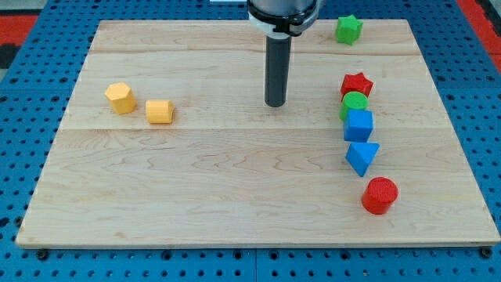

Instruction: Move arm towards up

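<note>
My tip [275, 104] rests on the wooden board [235, 172] a little above its middle, well apart from every block. To its right stands a column: a red star block [357, 84], a green cylinder [354, 103], a blue cube [359, 125], a blue triangular block [362, 156] and a red cylinder [380, 195]. A green star block [348, 29] sits near the top edge, up and right of the tip. At the left lie a yellow hexagonal block [120, 98] and a yellow cube-like block [159, 111].
The board lies on a blue perforated table [23, 157]. The arm's dark mount [283, 14] hangs over the board's top edge.
</note>
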Robot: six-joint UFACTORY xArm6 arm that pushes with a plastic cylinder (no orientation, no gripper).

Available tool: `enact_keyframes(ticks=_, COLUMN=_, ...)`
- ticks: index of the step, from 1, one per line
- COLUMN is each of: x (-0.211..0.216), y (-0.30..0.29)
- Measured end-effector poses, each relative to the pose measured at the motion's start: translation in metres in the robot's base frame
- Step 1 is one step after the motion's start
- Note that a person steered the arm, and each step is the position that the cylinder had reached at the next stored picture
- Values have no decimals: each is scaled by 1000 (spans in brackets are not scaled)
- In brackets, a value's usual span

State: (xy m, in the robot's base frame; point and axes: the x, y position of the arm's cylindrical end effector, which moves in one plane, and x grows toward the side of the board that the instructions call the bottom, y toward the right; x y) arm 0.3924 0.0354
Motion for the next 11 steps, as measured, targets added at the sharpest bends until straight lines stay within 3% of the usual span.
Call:
enact_keyframes(ticks=4, x=-27, y=-20)
enact_keyframes(ticks=10, x=-28, y=-15)
enact_keyframes(ticks=11, x=-68, y=30)
